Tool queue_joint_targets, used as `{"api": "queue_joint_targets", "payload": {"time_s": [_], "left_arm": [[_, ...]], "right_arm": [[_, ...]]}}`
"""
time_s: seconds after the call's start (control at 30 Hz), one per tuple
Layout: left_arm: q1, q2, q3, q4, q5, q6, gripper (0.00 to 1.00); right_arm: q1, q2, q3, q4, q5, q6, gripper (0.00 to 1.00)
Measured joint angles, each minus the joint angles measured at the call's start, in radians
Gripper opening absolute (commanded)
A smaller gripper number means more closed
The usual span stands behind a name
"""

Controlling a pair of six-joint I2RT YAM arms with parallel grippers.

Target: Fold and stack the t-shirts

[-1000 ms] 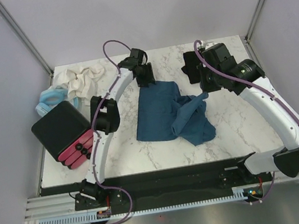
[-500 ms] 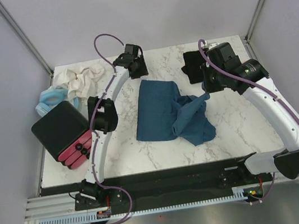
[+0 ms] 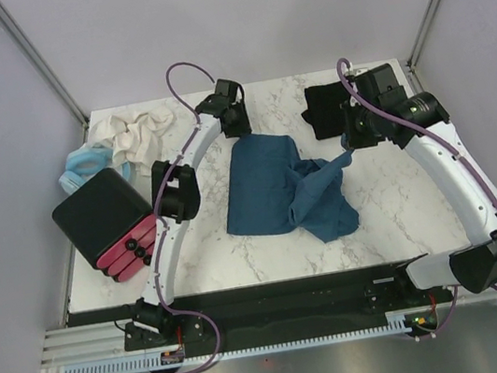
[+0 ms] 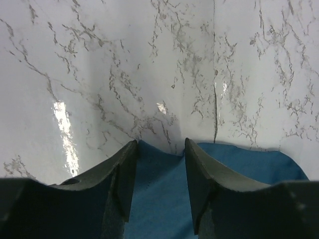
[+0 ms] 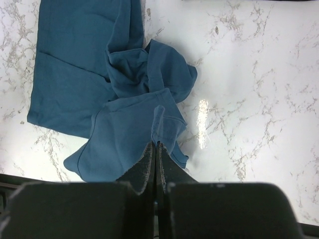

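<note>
While right fingers [image 5: 143, 169] seemingly pinch teal t-shirt [image 5: 75, 79], left fingers [image 4: 122, 174] gape.

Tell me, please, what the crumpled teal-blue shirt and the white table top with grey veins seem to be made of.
The crumpled teal-blue shirt: probably soft cotton-like cloth, matte; it wrinkles and folds limply, without shine. The white table top with grey veins: polished marble or a marble-look laminate, I cannot tell which; hard, glossy, with bright light reflections.
</note>
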Motion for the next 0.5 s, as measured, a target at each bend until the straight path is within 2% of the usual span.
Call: {"api": "queue_joint_targets", "payload": {"time_s": [0.07,0.23,0.3,0.37,0.5], "left_arm": [[-0.004,0.001,0.0,-0.003,0.0,-0.001,0.31],[-0.006,0.002,-0.002,-0.013,-0.001,-0.006,0.42],[-0.007,0.0,-0.003,-0.011,-0.005,-0.006,0.32],[-0.006,0.0,-0.004,-0.013,-0.017,-0.005,0.17],[-0.003,-0.001,-0.008,-0.018,-0.026,-0.009,0.16]], "right_arm": [[-0.016,0.0,0.0,0.003,-0.01,-0.002,0.0],[-0.054,0.0,0.0,0.006,-0.044,-0.011,0.0],[-0.065,0.0,0.0,0.007,-0.059,-0.014,0.0],[-0.07,0.0,0.0,0.008,-0.069,-0.015,0.0],[-0.074,0.0,0.0,0.014,-0.087,-0.017,0.0]]}}
